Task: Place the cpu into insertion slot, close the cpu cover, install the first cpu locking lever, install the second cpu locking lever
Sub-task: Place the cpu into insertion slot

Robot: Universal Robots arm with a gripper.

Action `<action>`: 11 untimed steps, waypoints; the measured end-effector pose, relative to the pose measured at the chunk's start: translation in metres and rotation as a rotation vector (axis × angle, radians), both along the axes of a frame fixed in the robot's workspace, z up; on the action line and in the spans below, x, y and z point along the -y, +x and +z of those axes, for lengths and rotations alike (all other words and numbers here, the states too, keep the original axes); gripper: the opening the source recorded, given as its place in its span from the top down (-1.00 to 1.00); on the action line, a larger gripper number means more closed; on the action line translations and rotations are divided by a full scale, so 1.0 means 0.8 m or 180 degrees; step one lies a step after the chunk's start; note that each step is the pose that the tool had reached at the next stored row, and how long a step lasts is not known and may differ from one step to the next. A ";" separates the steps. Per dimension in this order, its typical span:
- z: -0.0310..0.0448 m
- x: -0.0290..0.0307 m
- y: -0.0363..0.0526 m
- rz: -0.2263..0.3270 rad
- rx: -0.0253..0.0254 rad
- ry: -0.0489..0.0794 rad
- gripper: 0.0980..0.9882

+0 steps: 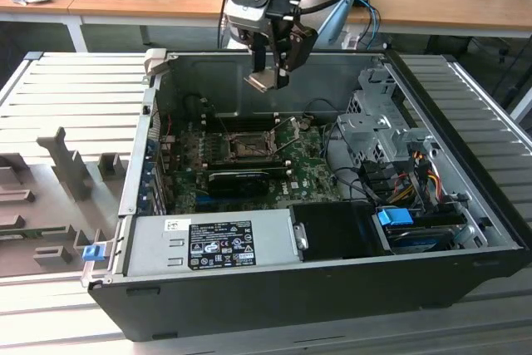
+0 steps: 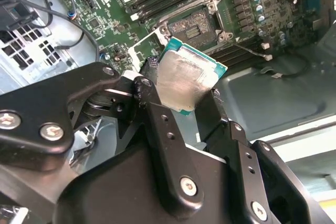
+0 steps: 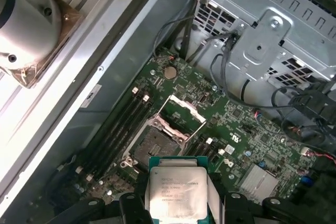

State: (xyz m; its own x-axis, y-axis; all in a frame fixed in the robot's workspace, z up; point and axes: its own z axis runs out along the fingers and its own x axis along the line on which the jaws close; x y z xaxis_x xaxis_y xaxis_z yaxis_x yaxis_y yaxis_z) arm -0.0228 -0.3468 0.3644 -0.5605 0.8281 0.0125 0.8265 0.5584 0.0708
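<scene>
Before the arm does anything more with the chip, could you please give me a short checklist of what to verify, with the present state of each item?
1. Grip on the cpu: ok. The gripper is shut on it, fingers on two opposite edges.
2. The insertion slot free: ok. It is a dark recess with no chip in it.
3. The cpu cover out of the way: ok. It is swung up beside the slot.
4. Chip seated: not ok. In the exterior view it hangs high above the green board.
5. Chip turned to match the slot: cannot tell.
</scene>
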 end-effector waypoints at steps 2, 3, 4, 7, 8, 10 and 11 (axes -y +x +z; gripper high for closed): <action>-0.0029 0.0000 0.000 -0.0008 0.0000 0.0000 0.03; -0.0045 0.0000 0.000 -0.0008 0.0000 0.0000 0.03; -0.0053 0.0000 0.000 -0.0008 0.0000 0.0000 0.03; -0.0073 0.0001 0.000 -0.0009 0.0000 0.0000 0.03; -0.0074 0.0001 0.000 -0.0017 0.0000 -0.0001 0.03; -0.0077 0.0001 0.000 -0.0089 0.0000 0.0000 0.03; -0.0078 0.0001 0.000 -0.0121 0.0000 0.0000 0.03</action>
